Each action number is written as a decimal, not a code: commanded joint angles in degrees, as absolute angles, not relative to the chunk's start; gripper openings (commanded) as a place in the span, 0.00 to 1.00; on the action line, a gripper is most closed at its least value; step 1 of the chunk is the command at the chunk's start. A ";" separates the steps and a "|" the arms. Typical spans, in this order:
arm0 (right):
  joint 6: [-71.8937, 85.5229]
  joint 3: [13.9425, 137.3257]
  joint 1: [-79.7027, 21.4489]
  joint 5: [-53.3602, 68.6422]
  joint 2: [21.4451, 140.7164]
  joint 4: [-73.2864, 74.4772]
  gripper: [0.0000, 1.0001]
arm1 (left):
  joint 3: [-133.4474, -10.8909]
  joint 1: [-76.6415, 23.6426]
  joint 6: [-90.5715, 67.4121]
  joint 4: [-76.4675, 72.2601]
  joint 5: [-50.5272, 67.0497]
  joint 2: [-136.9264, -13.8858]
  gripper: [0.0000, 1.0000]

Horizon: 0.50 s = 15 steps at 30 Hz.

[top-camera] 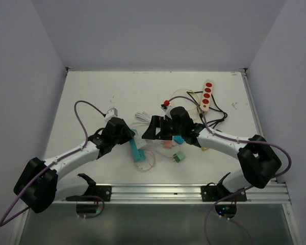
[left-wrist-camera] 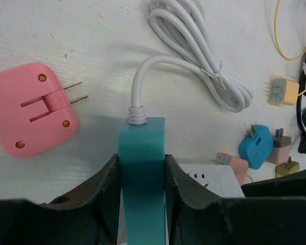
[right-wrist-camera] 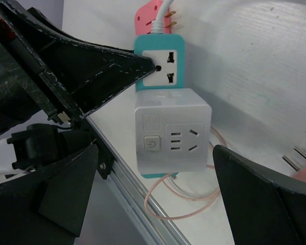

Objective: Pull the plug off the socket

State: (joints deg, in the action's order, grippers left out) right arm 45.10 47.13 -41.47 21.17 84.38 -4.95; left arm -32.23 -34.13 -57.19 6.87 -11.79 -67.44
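A teal socket strip (left-wrist-camera: 142, 148) with a white cord lies on the white table. A white cube plug (right-wrist-camera: 171, 130) with a power button sits plugged into it; it also shows in the left wrist view (left-wrist-camera: 209, 178). My left gripper (left-wrist-camera: 142, 159) is shut on the sides of the teal strip (top-camera: 137, 149), just behind the cube. My right gripper (right-wrist-camera: 155, 153) is open, its fingers (right-wrist-camera: 260, 199) standing wide apart on either side of the cube without touching it. In the top view it (top-camera: 157, 129) hovers just right of my left gripper (top-camera: 123, 133).
A pink adapter (left-wrist-camera: 28, 109) lies left of the strip and a coiled white cable (left-wrist-camera: 204, 56) beyond it. Blue (left-wrist-camera: 256, 145), yellow (left-wrist-camera: 283, 92) and green (top-camera: 179, 157) plugs lie to the right. A strip with red buttons (top-camera: 206, 95) and black cables (top-camera: 217, 115) lie behind. An aluminium rail (top-camera: 158, 191) runs along the near edge.
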 commanded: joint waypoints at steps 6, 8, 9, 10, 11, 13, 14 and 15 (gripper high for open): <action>46.05 49.75 -43.94 20.74 88.50 -7.91 0.99 | -33.13 -33.84 -56.95 1.23 -10.55 -64.16 0.00; 45.88 49.83 -44.21 20.65 89.21 -8.00 0.99 | -32.96 -33.84 -57.04 1.14 -10.46 -63.81 0.00; 45.88 49.83 -44.30 20.74 89.47 -8.17 0.99 | -32.87 -33.75 -57.04 1.06 -10.46 -63.55 0.00; 46.05 49.83 -44.38 20.83 89.65 -8.35 0.98 | -32.78 -33.84 -57.13 0.97 -10.28 -63.46 0.00; 46.14 49.83 -44.47 21.09 90.00 -8.87 0.97 | -32.70 -33.84 -57.13 0.97 -10.20 -63.37 0.00; 46.32 50.10 -44.65 21.62 90.26 -9.49 0.90 | -32.43 -33.84 -57.13 0.97 -9.85 -63.28 0.00; 46.41 50.18 -44.82 22.06 90.44 -9.84 0.88 | -32.08 -33.84 -57.30 -0.95 -9.67 -63.28 0.00; 46.41 50.27 -44.74 22.23 90.44 -10.02 0.83 | -31.91 -33.84 -57.30 -1.23 -9.58 -63.28 0.00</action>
State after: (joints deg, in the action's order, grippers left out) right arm 45.82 47.68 -44.29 21.04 90.06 -6.33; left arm -32.01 -34.13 -57.23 6.13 -10.52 -65.19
